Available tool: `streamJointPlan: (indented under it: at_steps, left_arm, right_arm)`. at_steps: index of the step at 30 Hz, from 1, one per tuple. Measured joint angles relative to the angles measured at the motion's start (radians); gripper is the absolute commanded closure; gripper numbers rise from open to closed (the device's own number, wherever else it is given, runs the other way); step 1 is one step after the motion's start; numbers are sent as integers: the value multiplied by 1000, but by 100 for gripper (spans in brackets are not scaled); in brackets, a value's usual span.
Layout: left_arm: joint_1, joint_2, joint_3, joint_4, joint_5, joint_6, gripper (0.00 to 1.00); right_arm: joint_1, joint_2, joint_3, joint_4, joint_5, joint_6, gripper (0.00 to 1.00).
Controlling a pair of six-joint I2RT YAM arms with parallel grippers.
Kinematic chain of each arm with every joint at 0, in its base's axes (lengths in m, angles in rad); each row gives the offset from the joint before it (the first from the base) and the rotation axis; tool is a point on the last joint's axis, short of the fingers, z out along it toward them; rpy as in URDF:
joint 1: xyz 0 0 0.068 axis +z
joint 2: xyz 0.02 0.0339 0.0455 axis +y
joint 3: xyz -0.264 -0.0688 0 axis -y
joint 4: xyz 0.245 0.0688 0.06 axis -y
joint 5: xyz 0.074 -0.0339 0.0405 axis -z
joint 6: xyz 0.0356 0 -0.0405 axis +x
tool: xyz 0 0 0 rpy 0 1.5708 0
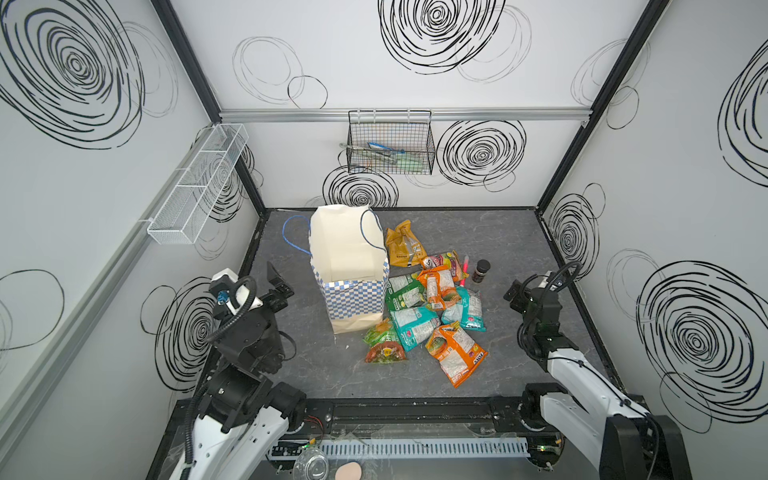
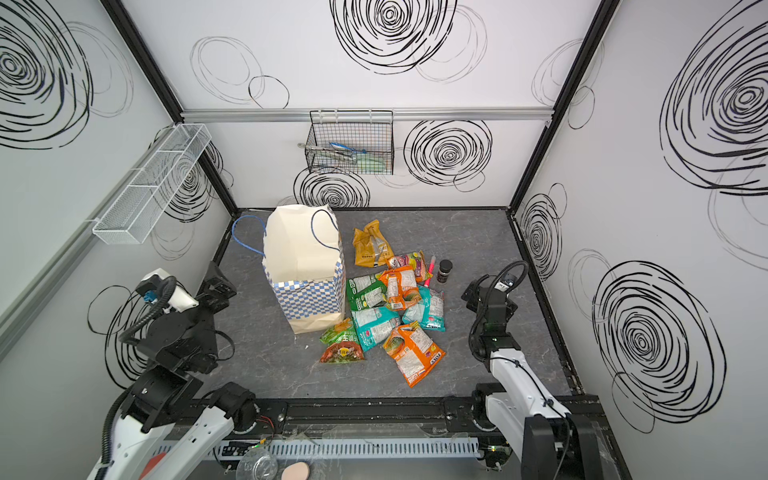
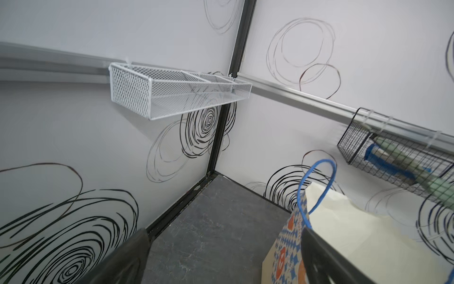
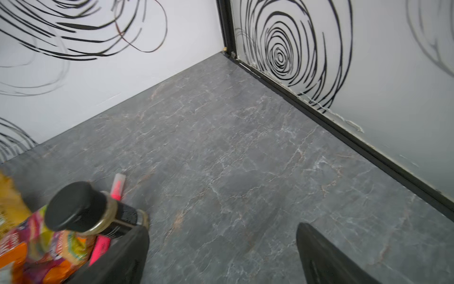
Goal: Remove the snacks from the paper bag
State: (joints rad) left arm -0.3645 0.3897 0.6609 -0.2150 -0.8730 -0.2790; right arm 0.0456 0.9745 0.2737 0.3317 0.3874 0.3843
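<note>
print on the snacks is too small to read.

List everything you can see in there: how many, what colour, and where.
paper bag: one, blue-and-white check over tan, upright left of the packets
snack packets: eight, two green, two teal, two orange, one mustard-yellow, one multicoloured, on the table right of the bag
marker pen: one, pink-red, lying beside the jar
jar: one, dark with black lid, right of the pen
wire basket: one, black, back wall, tools inside
mesh basket: one, white, left wall
table: one, grey marbled
left gripper: one, black, open, beside the bag
right gripper: one, black, open, near the jar
</note>
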Motion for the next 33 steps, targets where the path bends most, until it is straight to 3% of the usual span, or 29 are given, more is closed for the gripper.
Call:
streamJointPlan:
  at_steps: [4, 12, 21, 24, 31, 33]
  left_arm:
    - [72, 6, -120, 12, 0, -41, 4]
    - [398, 115, -245, 99, 193, -179, 4]
    - [445, 252, -435, 431, 347, -186, 4]
    - [446, 310, -508, 595, 391, -150, 4]
    - [505, 634, -535, 904, 520, -110, 4]
    - [526, 731, -539, 997, 555, -108, 4]
  right_arm:
    - [-54, 151, 67, 31, -1, 0, 3]
    - [-68, 331, 61, 222, -33, -15, 3]
    - [-111, 380, 65, 352, -95, -65, 3]
    - [-117, 364, -20, 525, -135, -111, 3]
    - [-91, 409, -69, 657, -245, -206, 3]
    - [-92, 446, -90, 766, -275, -228, 3]
